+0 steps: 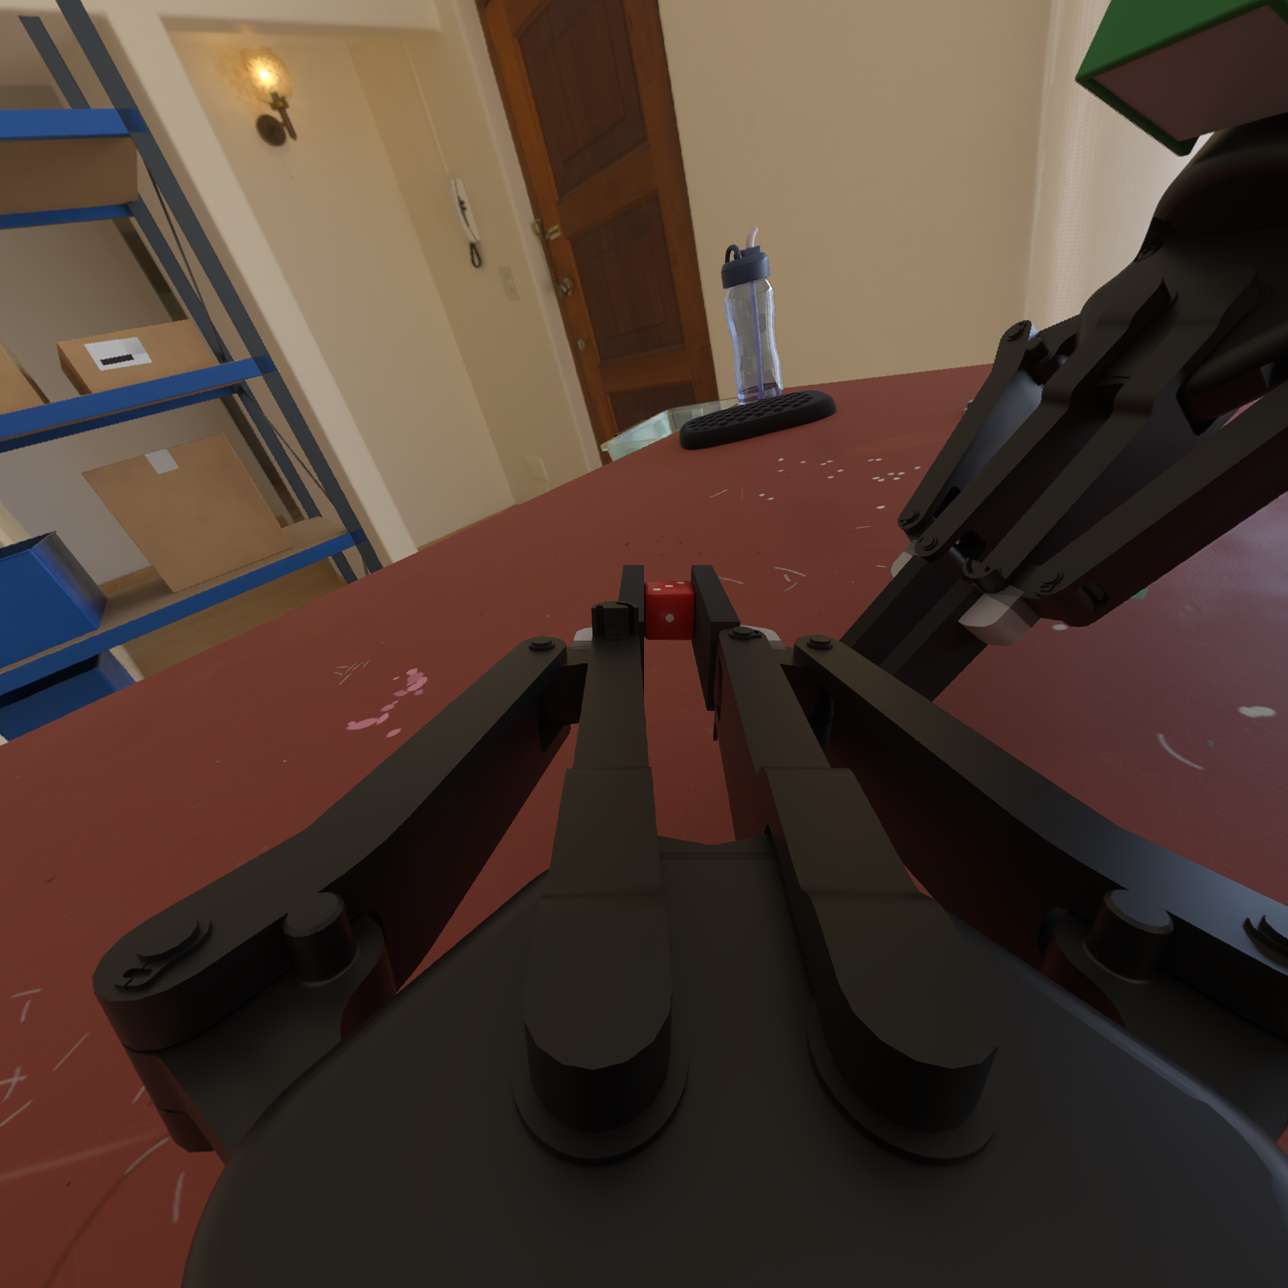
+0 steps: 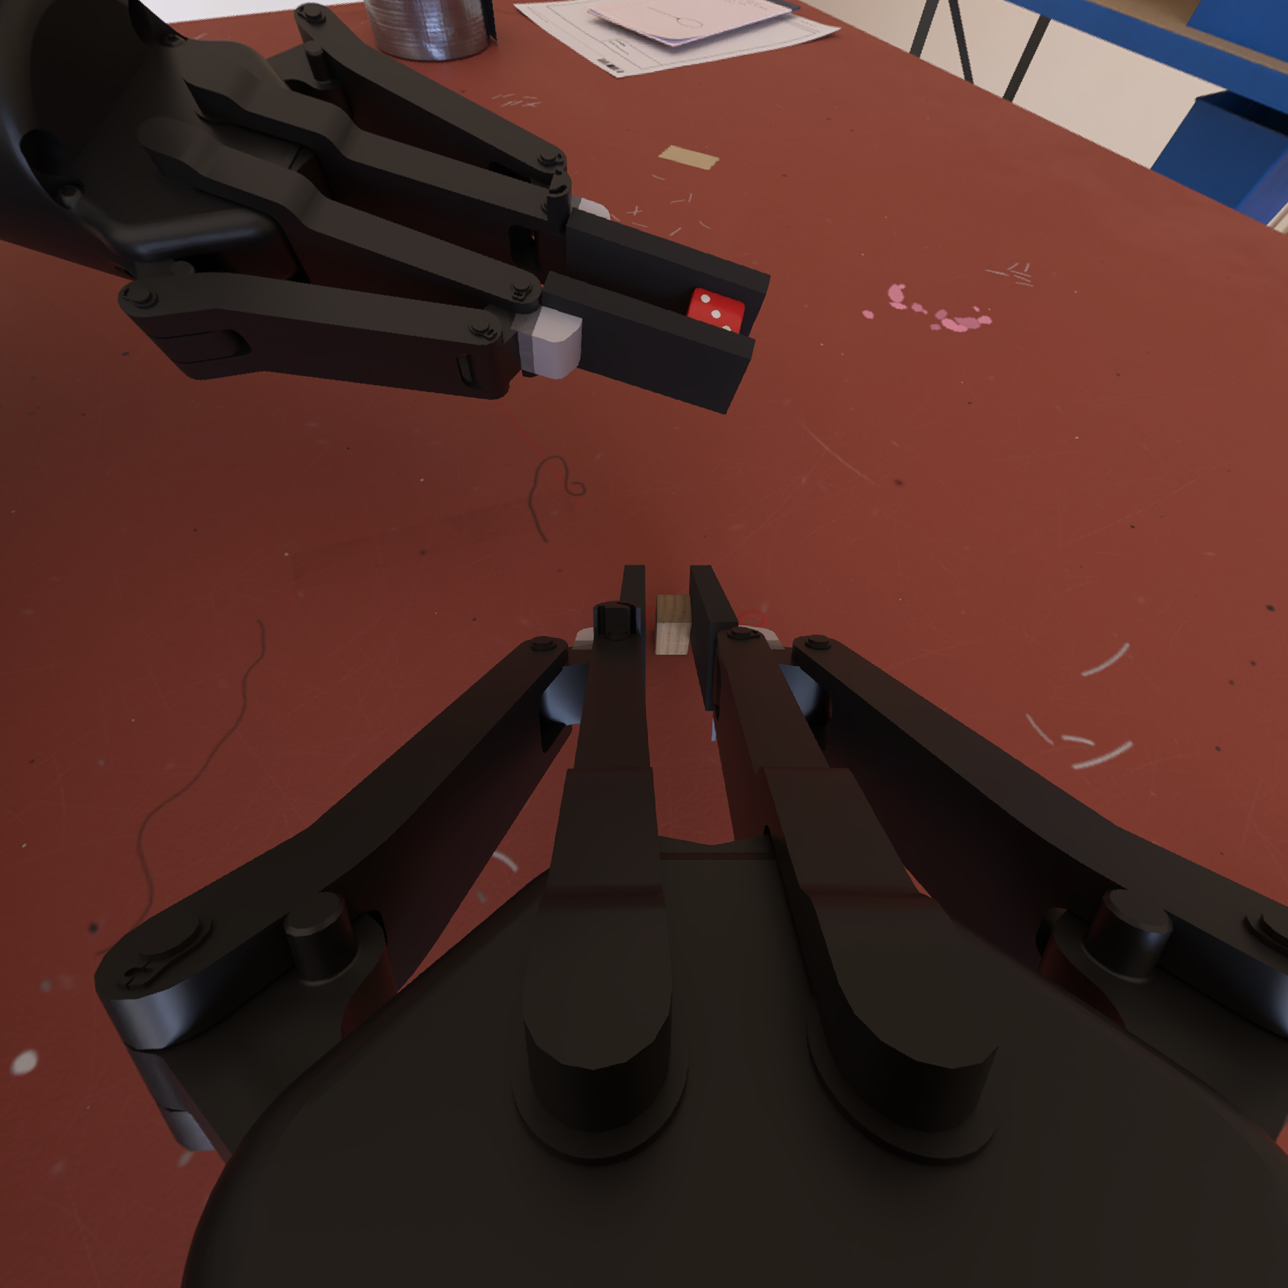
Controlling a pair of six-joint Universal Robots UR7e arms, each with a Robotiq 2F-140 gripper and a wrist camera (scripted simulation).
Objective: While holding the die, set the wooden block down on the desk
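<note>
My left gripper (image 1: 668, 580) is shut on a red die (image 1: 668, 610) with white pips and holds it above the dark red desk (image 1: 488, 697). In the right wrist view the left gripper (image 2: 749, 331) reaches in from the upper left with the die (image 2: 714, 309) between its pads. A small pale wooden block (image 2: 672, 625) sits between the fingertips of my right gripper (image 2: 667, 580), low over the desk (image 2: 976, 523). It touches the right pad, and a narrow strip of desk shows between it and the left pad. The right gripper's fingers (image 1: 927, 613) slope down at the right; the block is hidden there.
A clear water bottle (image 1: 751, 327) and a black perforated pad (image 1: 760, 417) stand at the desk's far edge. Blue shelving (image 1: 139, 390) with cardboard boxes stands beyond the desk. A metal can (image 2: 428, 28), papers (image 2: 676, 31) and a tan slip (image 2: 688, 157) lie behind the left gripper.
</note>
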